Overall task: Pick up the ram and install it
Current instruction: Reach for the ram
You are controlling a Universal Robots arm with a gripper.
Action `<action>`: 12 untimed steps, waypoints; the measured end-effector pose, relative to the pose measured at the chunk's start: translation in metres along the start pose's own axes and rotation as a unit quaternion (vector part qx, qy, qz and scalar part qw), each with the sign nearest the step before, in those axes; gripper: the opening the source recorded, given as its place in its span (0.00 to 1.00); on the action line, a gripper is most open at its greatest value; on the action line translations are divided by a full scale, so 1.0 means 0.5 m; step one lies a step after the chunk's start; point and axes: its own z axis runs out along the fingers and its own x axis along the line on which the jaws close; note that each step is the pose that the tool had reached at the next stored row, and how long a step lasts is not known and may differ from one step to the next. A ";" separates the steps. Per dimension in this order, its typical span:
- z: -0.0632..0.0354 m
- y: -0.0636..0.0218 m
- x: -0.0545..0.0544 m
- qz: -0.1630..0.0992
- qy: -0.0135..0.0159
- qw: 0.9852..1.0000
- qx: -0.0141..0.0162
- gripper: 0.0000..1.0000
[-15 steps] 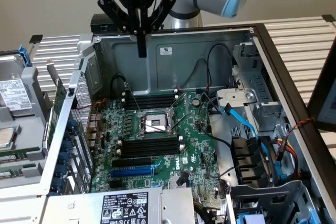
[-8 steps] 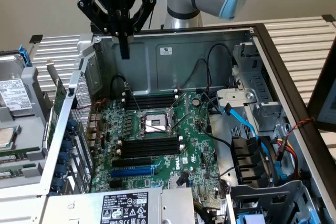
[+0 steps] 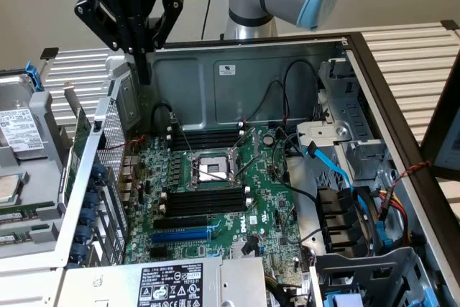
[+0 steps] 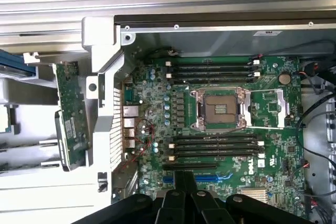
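Slatted metal tabletop [image 3: 410,55] is seen beneath an open desktop computer case [image 3: 251,70] lying on its side. The ram [image 3: 79,145] [image 4: 71,114], a long green stick, is stood on edge in a grey holder outside the case, away from the perforated rear panel [image 3: 108,177], at the exterior view's left edge. It is not held or touched by anything.

The black gripper [image 3: 144,73] [image 4: 184,179] is seen hanging above the case's corner near that panel. Its fingers are pressed together with nothing between them.

Inside the case, a green motherboard [image 3: 266,199] [image 4: 273,103] is laid flat. Long black memory slots [image 3: 205,203] [image 4: 215,148] are seen on either side of the open CPU socket [image 3: 208,170] [image 4: 218,108]. A blue expansion slot [image 3: 180,235] is placed just beside the nearer slots.
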 end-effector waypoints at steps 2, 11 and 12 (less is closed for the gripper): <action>0.001 -0.001 0.019 0.000 0.000 1.000 0.000 0.11; 0.004 -0.007 0.100 0.000 0.000 1.000 0.000 0.11; 0.004 -0.008 0.109 0.000 0.000 1.000 0.000 0.11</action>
